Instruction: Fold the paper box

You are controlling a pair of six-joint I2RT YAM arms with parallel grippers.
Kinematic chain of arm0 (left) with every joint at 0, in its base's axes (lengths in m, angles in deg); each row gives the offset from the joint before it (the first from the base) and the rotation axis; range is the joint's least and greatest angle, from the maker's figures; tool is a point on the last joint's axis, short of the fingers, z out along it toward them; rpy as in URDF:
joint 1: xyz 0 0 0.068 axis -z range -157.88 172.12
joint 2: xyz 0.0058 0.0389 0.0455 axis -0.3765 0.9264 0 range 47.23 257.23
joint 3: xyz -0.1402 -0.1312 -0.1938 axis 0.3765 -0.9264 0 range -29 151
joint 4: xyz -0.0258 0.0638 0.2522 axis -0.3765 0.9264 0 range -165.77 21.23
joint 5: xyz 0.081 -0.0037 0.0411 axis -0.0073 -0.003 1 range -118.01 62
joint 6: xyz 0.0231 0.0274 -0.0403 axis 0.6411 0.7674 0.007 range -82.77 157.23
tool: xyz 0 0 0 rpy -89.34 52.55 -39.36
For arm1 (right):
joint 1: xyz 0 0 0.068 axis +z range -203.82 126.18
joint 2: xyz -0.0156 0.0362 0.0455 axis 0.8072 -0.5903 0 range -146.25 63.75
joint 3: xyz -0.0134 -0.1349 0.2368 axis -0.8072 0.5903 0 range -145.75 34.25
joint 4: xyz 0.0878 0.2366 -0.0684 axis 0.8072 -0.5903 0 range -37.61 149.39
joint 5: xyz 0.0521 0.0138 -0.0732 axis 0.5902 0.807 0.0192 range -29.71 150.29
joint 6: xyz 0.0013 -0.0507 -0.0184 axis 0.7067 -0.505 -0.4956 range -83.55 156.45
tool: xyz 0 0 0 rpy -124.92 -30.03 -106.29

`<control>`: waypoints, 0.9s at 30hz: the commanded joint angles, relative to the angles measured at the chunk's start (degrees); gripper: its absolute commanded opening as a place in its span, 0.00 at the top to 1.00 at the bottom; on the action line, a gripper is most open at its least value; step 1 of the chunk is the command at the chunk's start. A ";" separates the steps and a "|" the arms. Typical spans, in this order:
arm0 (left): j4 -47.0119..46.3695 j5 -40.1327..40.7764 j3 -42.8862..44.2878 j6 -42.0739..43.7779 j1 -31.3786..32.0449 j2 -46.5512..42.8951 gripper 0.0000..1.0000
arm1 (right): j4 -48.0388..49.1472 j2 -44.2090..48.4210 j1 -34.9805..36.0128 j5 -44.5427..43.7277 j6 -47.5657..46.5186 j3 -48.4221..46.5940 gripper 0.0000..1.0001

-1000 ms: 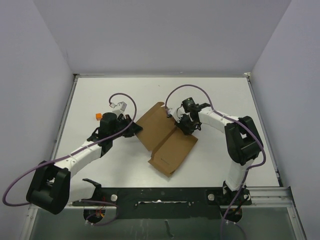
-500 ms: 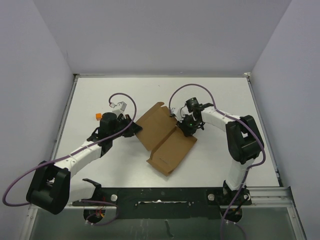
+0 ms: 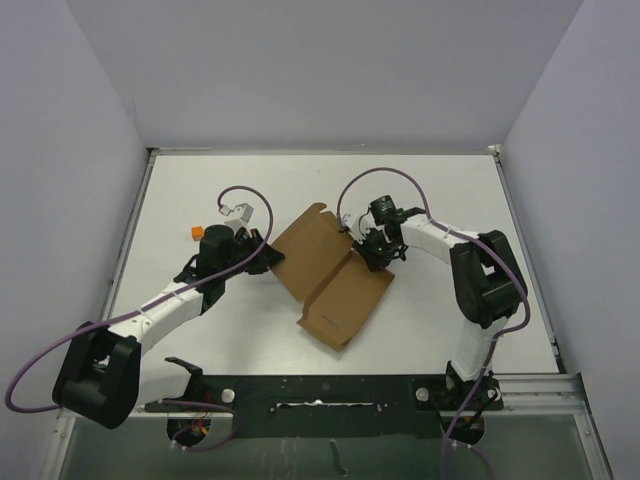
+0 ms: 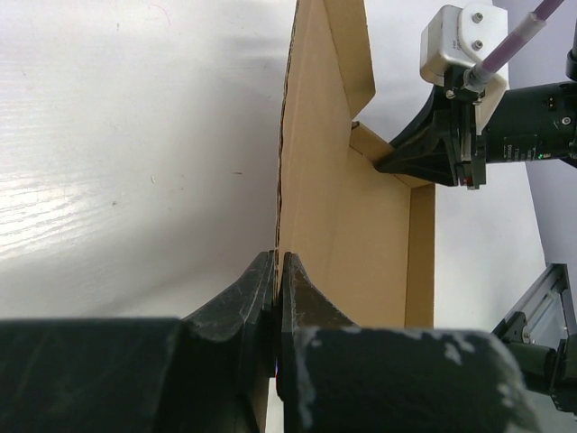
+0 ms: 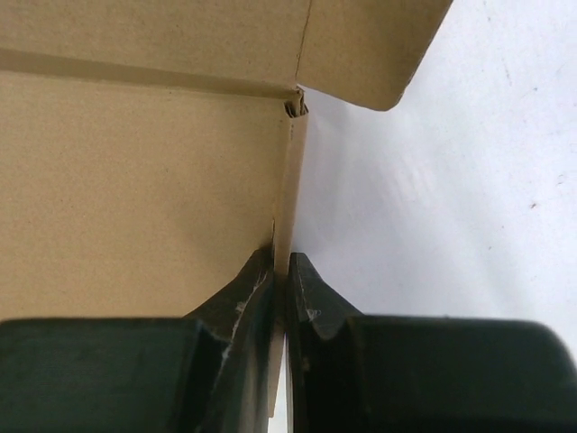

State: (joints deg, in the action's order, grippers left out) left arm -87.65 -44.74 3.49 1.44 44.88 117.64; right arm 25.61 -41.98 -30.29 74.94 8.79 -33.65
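The paper box is a brown die-cut cardboard sheet, partly folded, lying on the white table between the two arms. My left gripper is shut on its left edge; in the left wrist view the gripper pinches the thin sheet edge-on. My right gripper is shut on the box's right edge near the middle crease; in the right wrist view the gripper clamps a narrow cardboard strip, with a flap beyond.
The white table has raised rims at the left, back and right. An orange cube sits on the table beyond the left gripper. Purple cables loop over both arms. A black rail runs along the near edge.
The right gripper shifted slightly down; the box's near corner moved a little. The left arm has stayed still.
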 commanded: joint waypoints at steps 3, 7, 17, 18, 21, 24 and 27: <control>-1.83 1.89 1.68 1.61 -0.61 -1.86 1.00 | -0.21 0.26 -0.33 -4.58 -3.03 0.66 0.94; -1.86 1.71 1.66 1.77 -0.59 -1.99 1.00 | -1.11 1.71 -1.75 2.80 -2.82 0.25 0.70; -2.44 0.93 1.87 1.61 -0.62 -1.29 1.00 | 1.21 2.60 -2.91 9.47 -0.11 0.63 0.67; -2.50 0.84 1.95 1.71 -0.62 -1.25 1.00 | 1.38 2.63 -2.96 10.66 0.11 0.72 0.66; -2.80 0.55 2.05 1.70 -0.62 -0.95 1.00 | 2.39 2.41 -3.09 13.24 0.93 0.93 0.65; -2.97 0.20 2.29 1.85 -0.54 -0.67 1.00 | 3.62 1.65 -2.90 12.42 2.08 0.84 0.65; -3.06 0.09 2.38 2.11 -0.30 -0.63 1.00 | 5.09 1.08 -2.70 9.37 2.86 0.99 0.67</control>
State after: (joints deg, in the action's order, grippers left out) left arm -88.31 -44.74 3.52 1.92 44.62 117.64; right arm 27.01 -41.90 -32.89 85.04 9.84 -33.00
